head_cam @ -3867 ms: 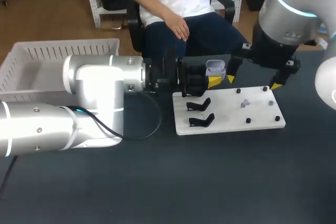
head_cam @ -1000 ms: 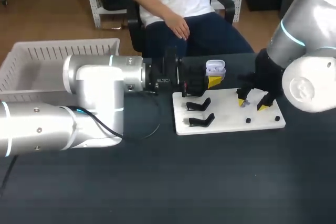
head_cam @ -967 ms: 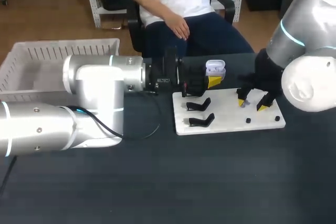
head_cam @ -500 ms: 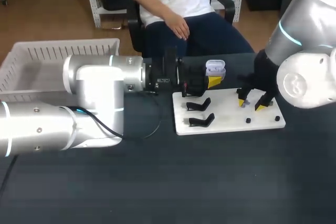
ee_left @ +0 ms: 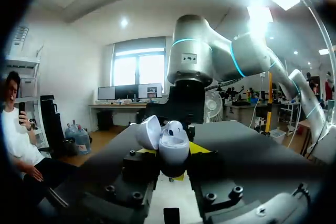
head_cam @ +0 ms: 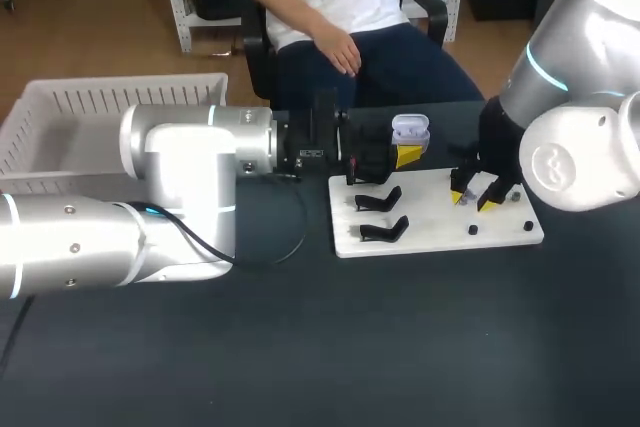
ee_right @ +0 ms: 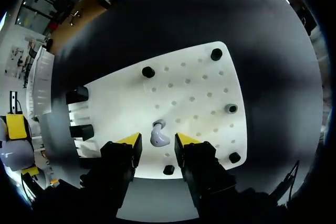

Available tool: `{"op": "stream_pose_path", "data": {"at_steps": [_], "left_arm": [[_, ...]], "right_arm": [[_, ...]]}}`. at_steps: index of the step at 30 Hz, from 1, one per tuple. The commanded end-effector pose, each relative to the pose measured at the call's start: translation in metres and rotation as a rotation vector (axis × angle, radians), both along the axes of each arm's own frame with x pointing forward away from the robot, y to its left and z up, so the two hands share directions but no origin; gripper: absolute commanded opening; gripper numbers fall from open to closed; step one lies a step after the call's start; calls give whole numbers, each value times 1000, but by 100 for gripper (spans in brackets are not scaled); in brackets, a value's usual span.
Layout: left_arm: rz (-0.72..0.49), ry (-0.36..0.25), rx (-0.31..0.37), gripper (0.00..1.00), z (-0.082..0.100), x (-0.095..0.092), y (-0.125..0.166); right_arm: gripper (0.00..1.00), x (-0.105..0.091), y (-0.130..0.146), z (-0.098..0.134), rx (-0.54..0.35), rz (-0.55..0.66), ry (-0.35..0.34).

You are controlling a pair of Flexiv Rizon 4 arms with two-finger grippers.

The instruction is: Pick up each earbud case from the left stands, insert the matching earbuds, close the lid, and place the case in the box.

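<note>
My left gripper (head_cam: 405, 154) is held level above the board's far left corner, shut on a pale earbud case (head_cam: 410, 131). Seen from the left wrist, the case (ee_left: 172, 149) stands upright between the fingers with its lid (ee_left: 149, 131) open and an earbud inside. My right gripper (head_cam: 474, 194) points down over the white board (head_cam: 440, 222). The right wrist view has its yellow fingertips (ee_right: 129, 140) open, with a pale earbud (ee_right: 159, 136) on the board (ee_right: 199, 103) between them and a small gap on each side.
Two empty black stands (head_cam: 378, 199) (head_cam: 384, 230) sit on the board's left part. Small black pegs (ee_right: 148, 71) (ee_right: 216, 54) dot the right part. A white slatted basket (head_cam: 110, 97) stands at the table's far left. A seated person is behind the table, not reaching over it.
My right gripper's fingers have drawn closer together around the earbud on the board. The left arm and its case have not moved.
</note>
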State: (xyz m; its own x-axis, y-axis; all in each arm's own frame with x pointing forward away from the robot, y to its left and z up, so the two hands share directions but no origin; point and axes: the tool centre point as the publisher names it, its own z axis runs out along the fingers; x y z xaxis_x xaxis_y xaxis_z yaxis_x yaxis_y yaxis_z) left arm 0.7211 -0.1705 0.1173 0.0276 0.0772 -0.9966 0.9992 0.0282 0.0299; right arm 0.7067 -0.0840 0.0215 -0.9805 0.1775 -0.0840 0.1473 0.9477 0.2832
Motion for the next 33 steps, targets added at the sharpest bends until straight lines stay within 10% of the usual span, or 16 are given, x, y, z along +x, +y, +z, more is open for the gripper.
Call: {"op": "stream_pose_path", "data": {"at_steps": [1, 33], "left_arm": [[-4, 2, 3, 0, 1, 1, 0], [-4, 2, 3, 0, 1, 1, 0]], "right_arm": [[38, 0, 0, 1, -9, -11, -13], [25, -1, -4, 0, -10, -17, -6]]}}
